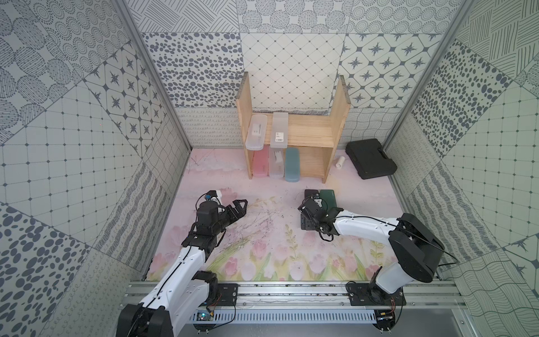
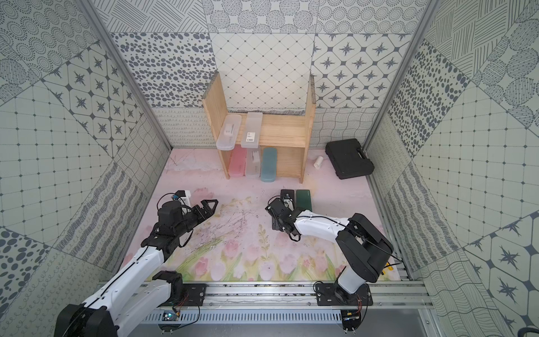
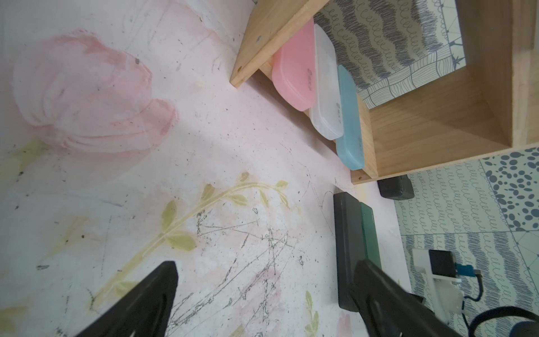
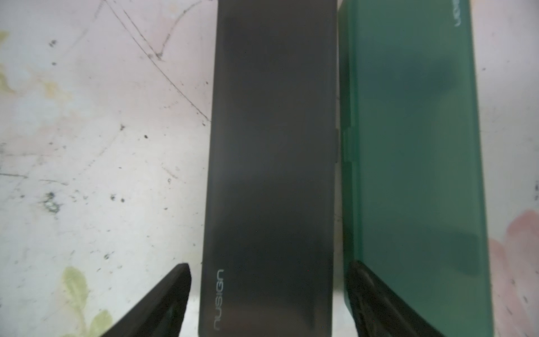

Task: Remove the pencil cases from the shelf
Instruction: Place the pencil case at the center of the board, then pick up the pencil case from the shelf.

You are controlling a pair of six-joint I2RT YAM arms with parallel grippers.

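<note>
We see the right end effector (image 4: pixel 267 267) spread astride the black pencil case (image 4: pixel 274 146), gripping nothing. That case lies on the tabletop (image 1: pixel 262 233) just beside the dark green pencil case (image 4: pixel 408 146), off the shelf (image 1: pixel 309 131). The left end effector (image 3: pixel 267 264) gapes empty.

A black pencil case (image 4: pixel 271 163) lies flat on the counter (image 4: pixel 102 163), running lengthwise away from the camera, with pale "nusign" lettering at its near corner. A dark green pencil case (image 4: pixel 414 163) lies parallel just beside it, their long edges almost touching. The right claw (image 4: pixel 268 267) straddles the black case's near end, jaws apart with a small gap on each side. The counter is pale pink, scratched and speckled.
</note>
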